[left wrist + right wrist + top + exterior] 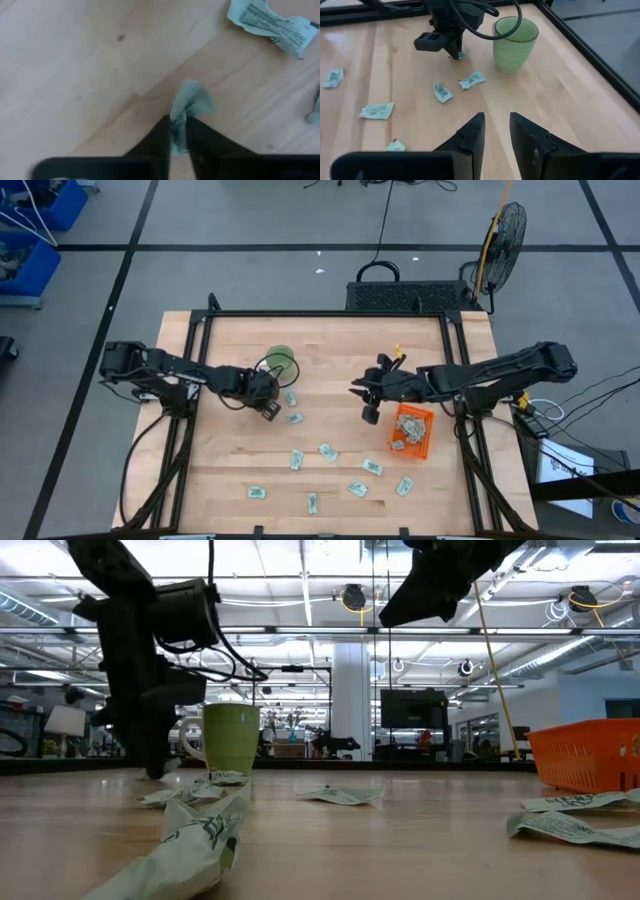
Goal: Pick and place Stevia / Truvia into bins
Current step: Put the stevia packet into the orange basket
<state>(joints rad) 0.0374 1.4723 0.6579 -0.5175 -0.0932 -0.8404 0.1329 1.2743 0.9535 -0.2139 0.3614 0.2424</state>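
Several pale green and white Stevia packets (327,451) lie flat and scattered on the wooden table, and more lie inside the orange bin (411,430) on the right. My left gripper (268,408) is low over the table beside the green cup (281,362), shut on one packet (192,100). Two more packets (295,418) lie just right of it. My right gripper (372,412) hangs open in the air just left of the bin, touching nothing; its own view shows its parted fingers (495,130). My left gripper pinches one packet between its two fingertips (170,131), coming from above and pointing down. The crumpled free end (194,96) sticks out past the tips, just over the wood. Whether it still touches the table cannot be told.
The green cup (515,37) stands right behind the left gripper. A black metal frame (320,314) runs along the table's edges. The loose packets lie mostly on the near half (357,489); bare wood shows between the two grippers.
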